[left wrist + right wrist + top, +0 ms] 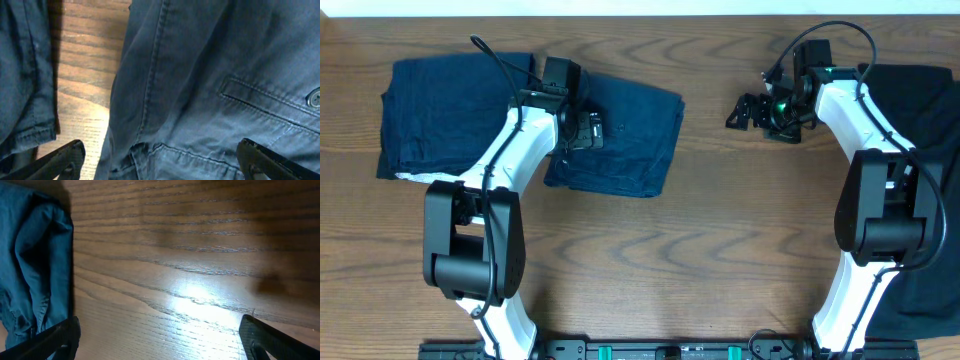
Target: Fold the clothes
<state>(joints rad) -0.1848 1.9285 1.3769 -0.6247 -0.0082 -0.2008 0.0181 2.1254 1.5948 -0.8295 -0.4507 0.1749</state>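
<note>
**Overhead view.** The wooden desk [720, 230] carries three areas of cloth. A left navy piece [445, 115] lies flat near the far left edge. A right navy piece [630, 135] lies just beside it toward the centre. The left arm covers the strip between them, so it cannot be determined here whether they are one garment or two. A black garment [925, 95] lies at the far right edge, running down behind the right arm and partly out of frame. The left gripper [582, 130] is positioned over the inner edge of the right navy piece. The right gripper [745, 110] is positioned over bare desk, between the right navy piece and the black garment and touching neither.

**Left wrist view.** The jaws stand wide apart with nothing clamped. Denim fills the area between and beyond them, showing a stitched seam [152, 75], a welt pocket [260, 97] and a button [315, 97]. A second fold of denim with a hem sits at the left, separated by a strip of bare wood.

**Right wrist view.** The jaws stand apart and empty over bare wood. A crumpled blue fabric edge shows at the left, judged to be the right navy piece.

**Progress.** Judged partway. The navy cloth lies flat, folded into compact, roughly rectangular pieces. The black garment appears unfolded. It needs further work.
</note>
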